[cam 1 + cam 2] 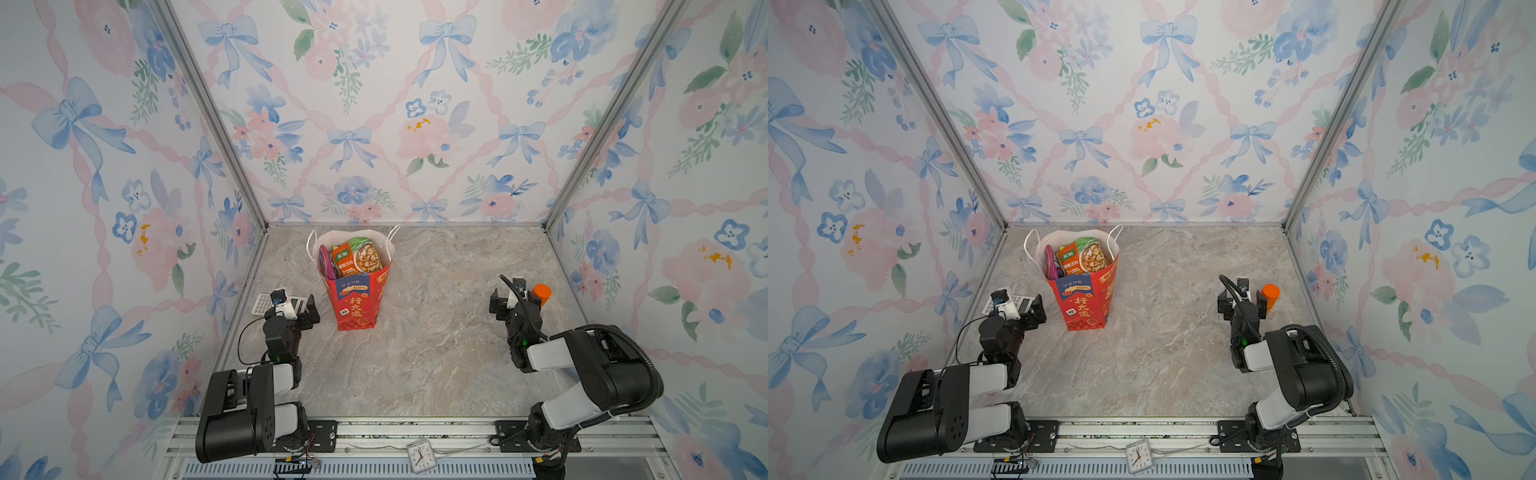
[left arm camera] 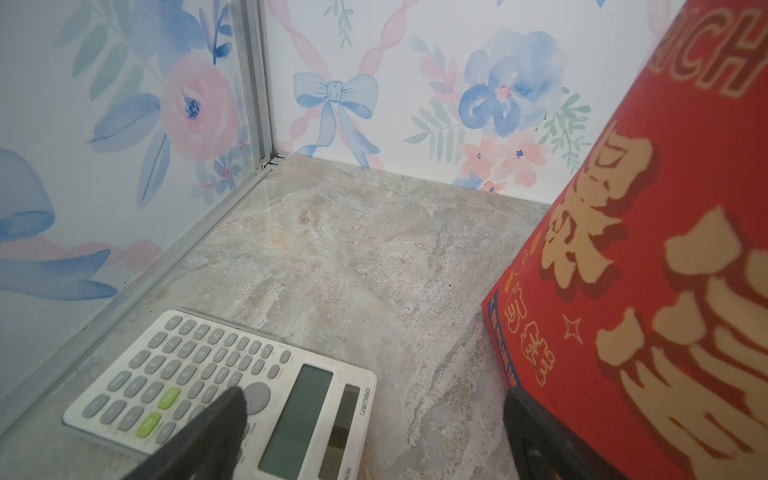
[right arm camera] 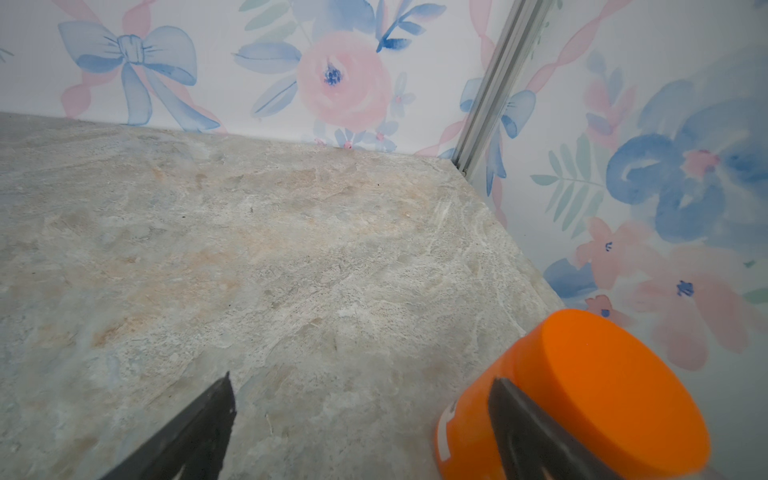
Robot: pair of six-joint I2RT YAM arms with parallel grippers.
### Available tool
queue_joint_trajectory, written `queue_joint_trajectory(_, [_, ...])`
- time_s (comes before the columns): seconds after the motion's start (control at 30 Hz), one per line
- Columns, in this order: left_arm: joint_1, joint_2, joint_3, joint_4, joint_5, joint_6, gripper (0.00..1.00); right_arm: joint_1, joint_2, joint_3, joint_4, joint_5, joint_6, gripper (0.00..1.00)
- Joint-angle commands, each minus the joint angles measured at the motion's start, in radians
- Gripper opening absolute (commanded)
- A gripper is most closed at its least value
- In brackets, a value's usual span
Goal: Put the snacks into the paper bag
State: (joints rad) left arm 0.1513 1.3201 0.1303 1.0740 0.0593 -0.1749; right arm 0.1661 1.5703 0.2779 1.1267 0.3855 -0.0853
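The red paper bag stands upright left of the middle of the table, its mouth open. The snacks sit inside it: a green and orange packet on top and a purple one at the bag's left wall. I see no packet on the table. My left gripper is open and empty, low beside the bag's left side. To the bag's right, apart from it, my right gripper is open and empty above bare table.
A white calculator lies by the left wall under the left gripper. An orange bottle stands just outside the right gripper's outer finger. A small clock lies on the front rail.
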Motion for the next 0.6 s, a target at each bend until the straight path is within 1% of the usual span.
queue_joint_trajectory(0.0, [-0.004,0.053,0.017,0.102,0.045,0.011,0.98,0.000,0.008,0.012,0.027,0.006,0.025,0.96])
queue_joint_trajectory(0.07, [-0.018,0.111,0.026,0.151,0.052,0.018,0.98,-0.005,0.004,0.024,-0.005,0.009,0.033,0.97])
queue_joint_trajectory(0.1, [-0.027,0.120,0.041,0.141,0.060,0.030,0.98,-0.007,0.004,0.026,-0.008,0.017,0.038,0.97])
queue_joint_trajectory(0.17, [-0.050,0.120,0.062,0.092,0.037,0.053,0.98,-0.005,0.005,0.024,-0.001,0.023,0.035,0.96])
queue_joint_trajectory(0.27, [-0.064,0.130,0.063,0.095,0.029,0.067,0.98,-0.007,0.005,0.034,-0.021,0.021,0.039,0.97])
queue_joint_trajectory(0.5, [-0.098,0.218,0.039,0.223,-0.010,0.090,0.98,-0.013,0.002,0.045,-0.045,0.018,0.045,0.97])
queue_joint_trajectory(0.57, [-0.097,0.210,0.039,0.210,-0.020,0.088,0.98,-0.014,0.002,0.045,-0.045,0.016,0.045,0.97])
